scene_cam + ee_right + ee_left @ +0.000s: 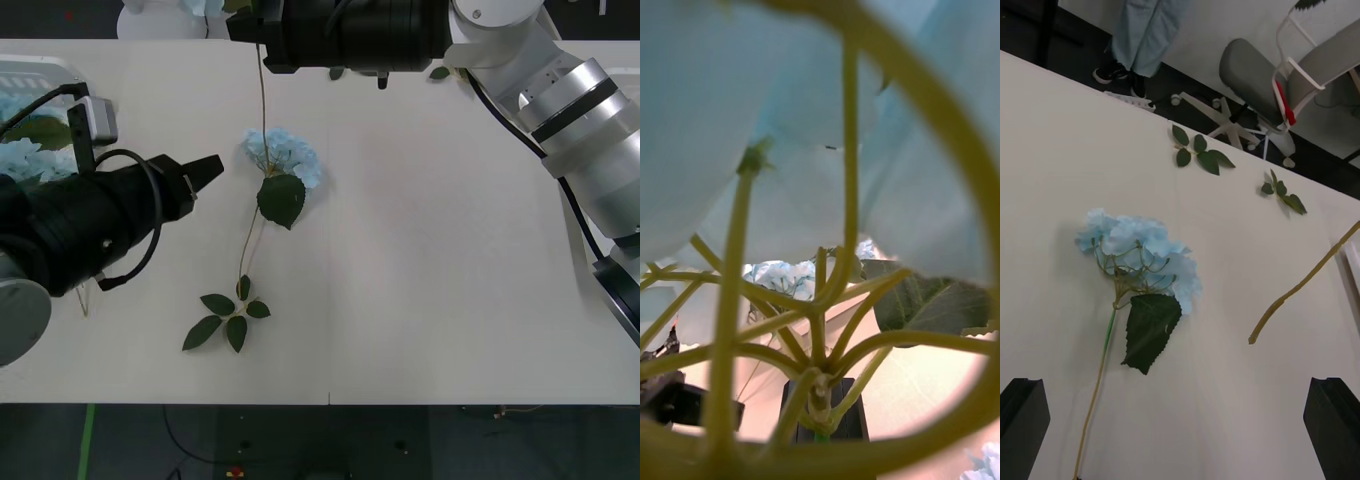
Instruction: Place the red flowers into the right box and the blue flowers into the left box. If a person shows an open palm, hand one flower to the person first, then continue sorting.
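Petal undersides [752,112] against right claw camera.

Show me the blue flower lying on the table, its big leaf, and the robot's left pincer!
Blue flower [284,156]: front view, on the fluffy blue head.
Big leaf [281,199]: front view, middle of the dark leaf under the head.
Left pincer [205,170]: front view, at the black fingertips beside the flower.

Cream table [450,280] with blue flower [283,158]
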You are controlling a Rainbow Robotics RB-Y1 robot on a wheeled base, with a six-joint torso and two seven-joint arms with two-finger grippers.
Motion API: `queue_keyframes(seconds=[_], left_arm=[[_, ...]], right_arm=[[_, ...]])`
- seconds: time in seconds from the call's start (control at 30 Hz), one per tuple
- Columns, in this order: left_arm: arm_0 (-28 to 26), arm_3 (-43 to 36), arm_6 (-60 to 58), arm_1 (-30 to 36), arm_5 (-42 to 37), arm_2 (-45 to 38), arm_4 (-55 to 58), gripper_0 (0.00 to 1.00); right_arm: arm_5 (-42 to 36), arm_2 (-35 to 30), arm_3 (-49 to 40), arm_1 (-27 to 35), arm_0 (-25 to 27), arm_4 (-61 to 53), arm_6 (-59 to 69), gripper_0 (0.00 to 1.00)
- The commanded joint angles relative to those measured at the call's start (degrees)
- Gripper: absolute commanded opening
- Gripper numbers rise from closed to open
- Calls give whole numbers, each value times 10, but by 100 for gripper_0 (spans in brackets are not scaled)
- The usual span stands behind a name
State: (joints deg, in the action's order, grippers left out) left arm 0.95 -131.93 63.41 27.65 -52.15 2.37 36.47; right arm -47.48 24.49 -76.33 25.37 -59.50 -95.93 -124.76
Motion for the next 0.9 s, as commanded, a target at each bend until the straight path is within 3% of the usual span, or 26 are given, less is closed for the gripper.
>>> queue_keyframes(seconds=[0.03, 0.23, 0.63, 0.9], left_arm=[[58, 18, 8, -30, 9, 34, -50, 100], [111, 71, -4, -44, 41, 67, -78, 100], [194, 243, -25, -59, 183, 120, -81, 100], [204, 251, -43, -54, 195, 159, -83, 100]], right_arm=[[6, 6, -24, -8, -33, -8, -16, 0], [6, 9, -24, -6, -33, -8, -16, 0], [6, 10, -24, -5, -33, -7, -17, 0], [6, 10, -23, -4, -33, -6, -17, 0]])
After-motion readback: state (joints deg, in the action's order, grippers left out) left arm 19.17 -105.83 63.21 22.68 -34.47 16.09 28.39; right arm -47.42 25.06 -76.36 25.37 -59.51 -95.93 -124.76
